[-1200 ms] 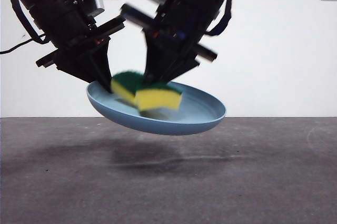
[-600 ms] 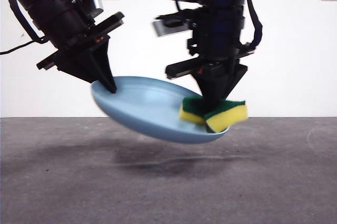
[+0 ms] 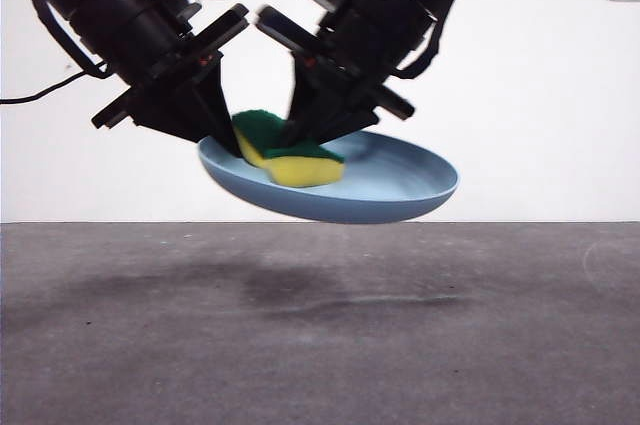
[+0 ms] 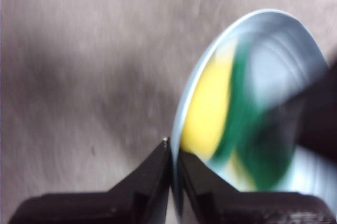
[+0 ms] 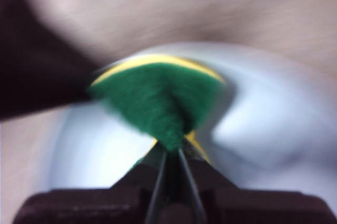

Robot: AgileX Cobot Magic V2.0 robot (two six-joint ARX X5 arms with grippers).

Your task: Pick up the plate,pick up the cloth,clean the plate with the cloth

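Two hands share the work above the table (image 3: 320, 345). The left hand (image 4: 172, 153) is clamped on the rim of the plate (image 3: 400, 180), holding it in the air, tilted, well clear of the table. The right hand (image 5: 171, 153) is pinched tight on the cloth (image 3: 290, 160), a yellow sponge with a green scouring face, which lies inside the plate, close to the rim the left hand grips.

Judging by its thin wall and smooth sheen, the plate is probably light, stiff plastic and rather slippery; held at one edge only, it could twist or slip, so a firm bite across the raised rim seems the sensible hold. The cloth looks soft and springy: it bulges and folds around the jaws that squeeze it, and is best taken across its thickness, near the middle.

No brand, label or readable writing shows on the plate or the cloth.
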